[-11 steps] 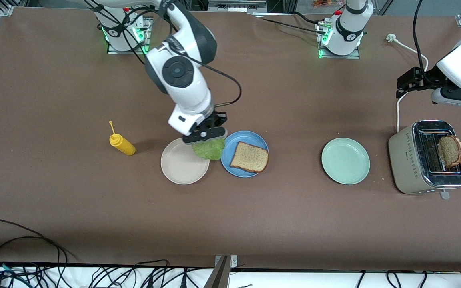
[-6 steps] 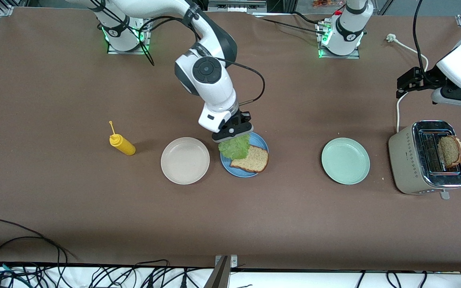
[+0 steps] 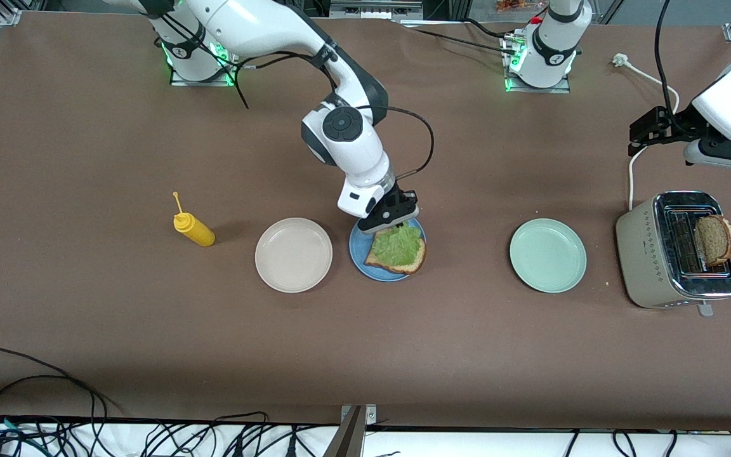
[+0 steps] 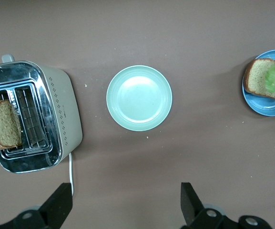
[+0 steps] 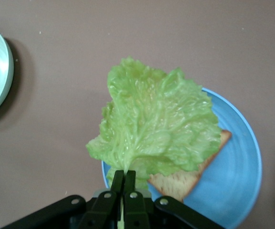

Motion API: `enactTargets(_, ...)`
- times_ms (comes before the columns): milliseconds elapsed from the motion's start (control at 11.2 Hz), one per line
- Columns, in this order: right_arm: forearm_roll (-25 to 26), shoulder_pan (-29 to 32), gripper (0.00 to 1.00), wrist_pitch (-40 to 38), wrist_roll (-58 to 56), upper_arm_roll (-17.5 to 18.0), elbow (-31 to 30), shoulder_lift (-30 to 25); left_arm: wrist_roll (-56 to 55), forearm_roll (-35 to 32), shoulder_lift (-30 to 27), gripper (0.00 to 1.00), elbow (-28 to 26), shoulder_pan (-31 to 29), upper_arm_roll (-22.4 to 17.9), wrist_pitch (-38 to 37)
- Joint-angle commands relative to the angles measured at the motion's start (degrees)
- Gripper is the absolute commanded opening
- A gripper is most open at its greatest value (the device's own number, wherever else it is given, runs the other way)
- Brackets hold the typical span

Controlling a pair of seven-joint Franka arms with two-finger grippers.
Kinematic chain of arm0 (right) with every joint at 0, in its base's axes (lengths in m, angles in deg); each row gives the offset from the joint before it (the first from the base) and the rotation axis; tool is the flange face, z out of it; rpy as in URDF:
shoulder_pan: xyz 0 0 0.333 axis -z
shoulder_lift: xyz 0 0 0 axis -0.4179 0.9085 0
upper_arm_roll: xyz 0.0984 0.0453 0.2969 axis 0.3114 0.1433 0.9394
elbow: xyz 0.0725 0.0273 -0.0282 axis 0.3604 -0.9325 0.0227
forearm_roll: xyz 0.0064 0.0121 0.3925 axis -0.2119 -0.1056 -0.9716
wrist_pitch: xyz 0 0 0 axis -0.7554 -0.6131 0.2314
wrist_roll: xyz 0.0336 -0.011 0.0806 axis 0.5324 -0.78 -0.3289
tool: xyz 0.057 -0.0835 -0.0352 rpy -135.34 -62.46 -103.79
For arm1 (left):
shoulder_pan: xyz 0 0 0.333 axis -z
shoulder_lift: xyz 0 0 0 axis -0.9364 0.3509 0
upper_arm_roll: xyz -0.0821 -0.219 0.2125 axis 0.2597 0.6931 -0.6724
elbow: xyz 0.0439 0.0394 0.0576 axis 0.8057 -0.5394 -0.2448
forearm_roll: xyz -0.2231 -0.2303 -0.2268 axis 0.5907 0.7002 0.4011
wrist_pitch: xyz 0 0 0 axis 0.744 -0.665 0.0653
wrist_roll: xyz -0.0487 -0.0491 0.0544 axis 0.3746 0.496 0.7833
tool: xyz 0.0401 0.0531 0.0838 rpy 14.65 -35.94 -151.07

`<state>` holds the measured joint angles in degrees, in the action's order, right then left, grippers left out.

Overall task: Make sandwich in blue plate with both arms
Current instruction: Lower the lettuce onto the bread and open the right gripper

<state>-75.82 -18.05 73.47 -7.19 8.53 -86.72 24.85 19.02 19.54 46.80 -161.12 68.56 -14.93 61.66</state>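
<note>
Front view showed the right gripper [image 3: 393,219] pinching the lettuce leaf [image 3: 398,244] over the bread slice [image 3: 400,254] on the blue plate [image 3: 360,256], directly beneath; the left gripper [image 4: 123,210] waited spread above the toaster [image 3: 678,250].

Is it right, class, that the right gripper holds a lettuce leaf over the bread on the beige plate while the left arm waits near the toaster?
Not quite. The bread lies on the blue plate, not the beige plate, as the front view shows. The rest stands: the right gripper is shut on the lettuce leaf over that bread, and the left gripper waits open near the toaster.
</note>
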Motion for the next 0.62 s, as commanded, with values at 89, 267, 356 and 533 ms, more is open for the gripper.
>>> enactTargets(89,0.1,-0.6,0.00,6.5,0.3,-0.2,2.3,5.1,0.3,-1.1,-0.3,1.00,0.0,-0.2,0.2,-0.3)
enactTargets(267,0.5,0.2,0.00,6.6,-1.2,-0.6,2.0,5.8,0.3,-1.1,-0.3,1.00,0.0,-0.2,0.2,-0.3)
enactTargets(356,0.5,0.6,0.00,6.7,-2.1,-0.7,2.0,6.2,0.3,-1.1,-0.3,1.00,0.0,-0.2,0.2,-0.3)
enactTargets(533,0.6,1.0,0.00,6.6,-2.3,-0.7,2.0,6.3,0.3,-1.1,-0.3,1.00,0.0,-0.2,0.2,-0.3)
